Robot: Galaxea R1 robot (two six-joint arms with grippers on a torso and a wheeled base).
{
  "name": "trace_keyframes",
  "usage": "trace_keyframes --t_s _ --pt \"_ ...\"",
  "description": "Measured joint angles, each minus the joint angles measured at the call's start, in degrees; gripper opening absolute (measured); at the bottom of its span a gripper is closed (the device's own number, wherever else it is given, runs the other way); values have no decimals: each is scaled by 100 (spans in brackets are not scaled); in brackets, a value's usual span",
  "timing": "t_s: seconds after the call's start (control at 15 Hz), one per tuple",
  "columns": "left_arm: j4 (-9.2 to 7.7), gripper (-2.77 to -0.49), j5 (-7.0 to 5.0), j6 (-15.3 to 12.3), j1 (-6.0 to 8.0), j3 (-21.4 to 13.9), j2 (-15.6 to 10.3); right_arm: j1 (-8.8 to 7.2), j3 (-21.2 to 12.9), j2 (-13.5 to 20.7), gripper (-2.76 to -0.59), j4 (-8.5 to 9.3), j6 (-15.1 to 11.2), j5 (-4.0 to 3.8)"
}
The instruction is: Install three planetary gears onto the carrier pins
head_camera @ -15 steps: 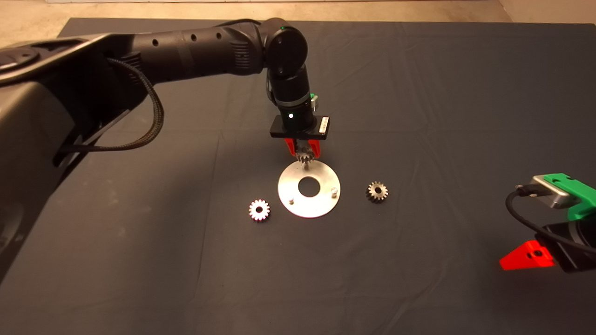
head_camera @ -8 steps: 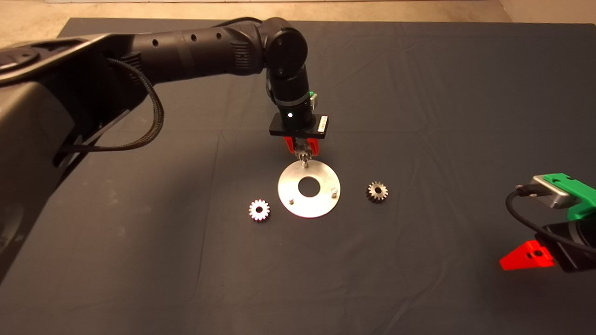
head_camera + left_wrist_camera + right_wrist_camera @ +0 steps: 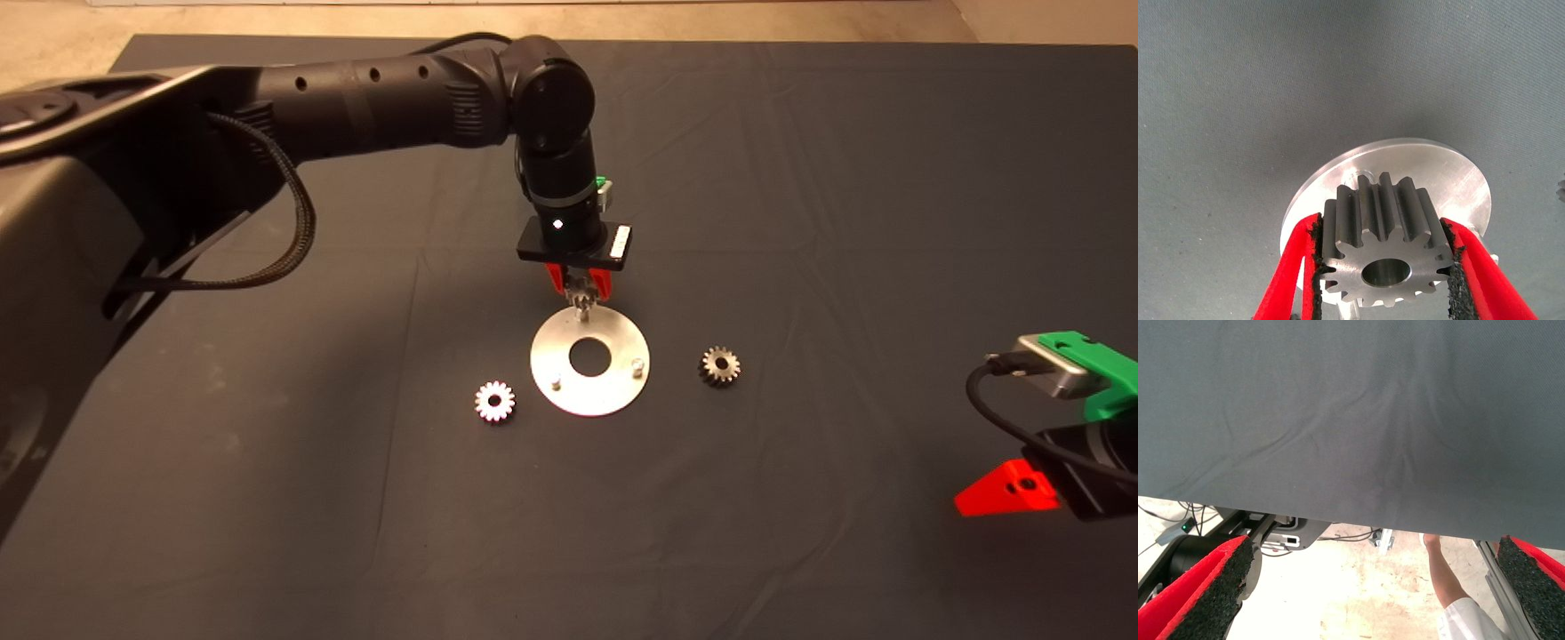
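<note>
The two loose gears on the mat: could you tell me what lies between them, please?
In the head view, the metal disc lies between the left gear and the right gear. Above its far edge, the left gripper holds a third gear.

A dark grey cloth mat (image 3: pixel 800 178), creased in faint lines, covers the tabletop (image 3: pixel 53 36), and pale floor shows past the far edge. Near the mat's middle lies a flat shiny metal disc (image 3: pixel 590 391) with a large round hole at its centre and short pegs (image 3: pixel 637 364) standing on it. A small toothed gear (image 3: pixel 494 402) lies flat on the mat just left of the disc, apart from its rim. Another gear (image 3: pixel 720 365) lies on the mat to the right, a little farther off.
</note>
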State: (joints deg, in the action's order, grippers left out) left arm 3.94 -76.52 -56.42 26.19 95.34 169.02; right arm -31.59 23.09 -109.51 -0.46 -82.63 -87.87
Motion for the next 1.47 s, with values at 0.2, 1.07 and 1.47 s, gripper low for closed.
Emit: trace_keyframes --t_s 0.2,1.07,1.47 --pt "0 -237 -200 -2 0 0 -2 0 0 0 -63 0 0 2" --pt "20 -237 -206 -2 -127 0 0 0 0 0 -63 0 0 5" --pt "20 -237 -44 0 -127 0 0 0 0 0 -63 0 0 5"
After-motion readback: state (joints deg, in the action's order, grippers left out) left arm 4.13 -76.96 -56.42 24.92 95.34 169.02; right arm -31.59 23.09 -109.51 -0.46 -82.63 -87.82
